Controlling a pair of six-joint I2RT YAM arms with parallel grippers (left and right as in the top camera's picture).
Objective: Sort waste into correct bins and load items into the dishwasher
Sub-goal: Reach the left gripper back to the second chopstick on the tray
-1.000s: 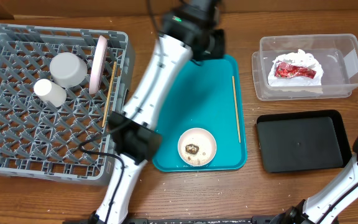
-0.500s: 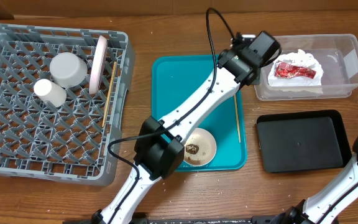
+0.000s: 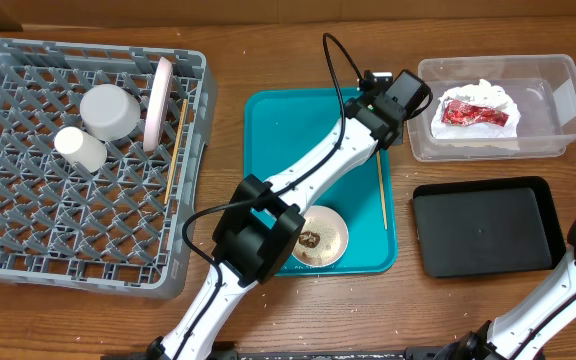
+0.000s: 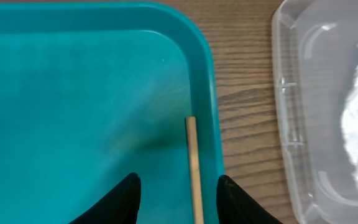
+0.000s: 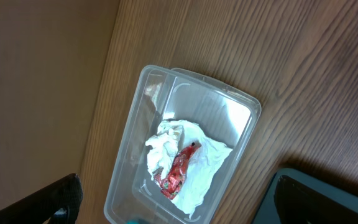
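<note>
1. Under my left pincer (image 4: 179,199), beside the right rim of the teal tray (image 4: 73,93), lies one wooden chopstick (image 4: 192,162). My jaws stand apart on either side of it; neither fingertip touches it and nothing is gripped.
2. Just past that rim, across a strip of bare wooden table (image 4: 241,112), sits the clear tub (image 4: 291,124).
3. Inside the tub rests the crumpled white napkin (image 3: 468,132) with the red wrapper (image 3: 473,110) on top of it.
4. At the teal tray's front edge, half under my left elbow, is the small pale dish (image 3: 328,238) with brown food bits (image 3: 310,240) in it.
5. The black tray (image 3: 483,225) lies on the table to the right of the teal one, in front of the tub.
6. My right pincer (image 5: 176,199) hangs well above the table, looking down on the tub, jaws spread wide and holding nothing.
7. Farthest left, the grey rack (image 3: 28,230) holds a small white cup (image 3: 80,148), a wider white vessel (image 3: 109,110) touching it, a plate (image 3: 158,100) standing on edge, and a second chopstick (image 3: 175,150) along the right wall.
</note>
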